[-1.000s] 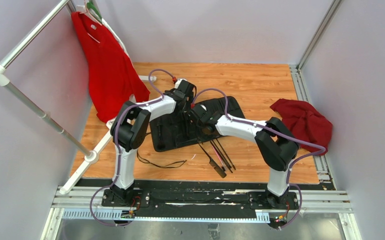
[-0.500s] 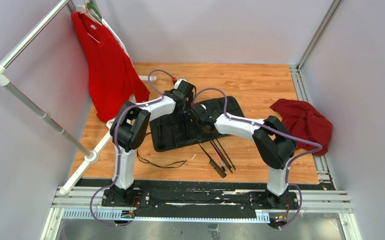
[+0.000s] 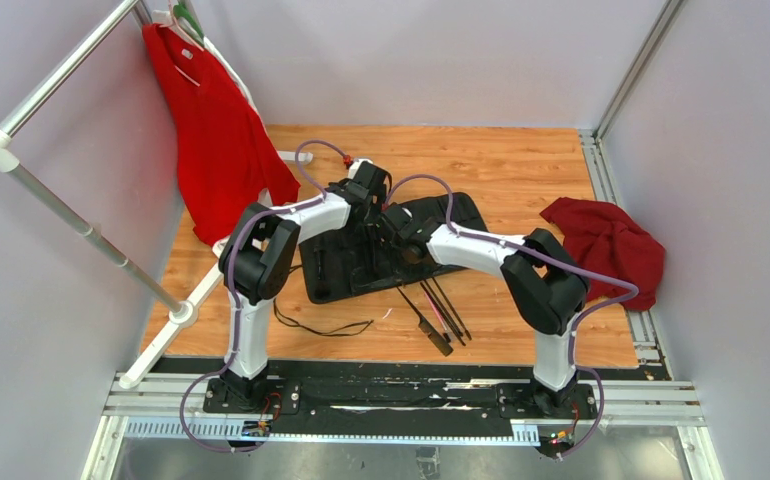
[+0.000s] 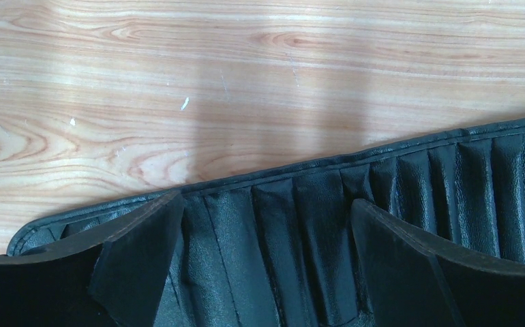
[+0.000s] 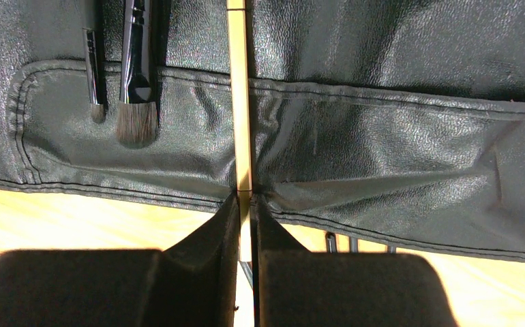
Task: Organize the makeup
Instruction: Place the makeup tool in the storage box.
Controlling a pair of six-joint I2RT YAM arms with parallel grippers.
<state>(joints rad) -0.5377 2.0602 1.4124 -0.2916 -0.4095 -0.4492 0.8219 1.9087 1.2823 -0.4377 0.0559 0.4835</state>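
Two black-handled bristle brushes sit pocketed up-left of your right gripper, jaws clamped on a slim tan makeup stick; your left gripper has its jaws apart; several thin black loose brushes wait in front.

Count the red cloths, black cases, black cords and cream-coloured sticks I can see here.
Red cloths: 2
Black case: 1
Black cord: 1
Cream stick: 1
Total: 5
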